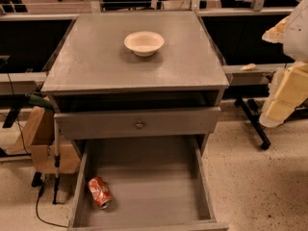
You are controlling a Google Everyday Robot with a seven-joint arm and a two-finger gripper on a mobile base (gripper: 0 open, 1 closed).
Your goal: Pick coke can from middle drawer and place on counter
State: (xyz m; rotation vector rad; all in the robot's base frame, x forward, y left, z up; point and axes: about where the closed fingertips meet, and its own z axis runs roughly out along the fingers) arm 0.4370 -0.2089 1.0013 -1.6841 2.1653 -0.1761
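Note:
The coke can (99,192) lies on its side on the floor of the open middle drawer (159,186), near the front left corner and close to the left wall. The drawer is pulled out towards me, below a grey drawer front with a small round knob (140,124). The counter (96,61) is the flat grey cabinet top above. My gripper (283,99) hangs at the right edge of the view, beside the cabinet at about counter height, well away from the can and holding nothing that I can see.
A white bowl (144,42) stands on the counter at the back middle. A cardboard box (41,138) and a thin stand with cables (56,167) are on the left of the cabinet. A black frame leg (255,121) stands on the speckled floor at the right.

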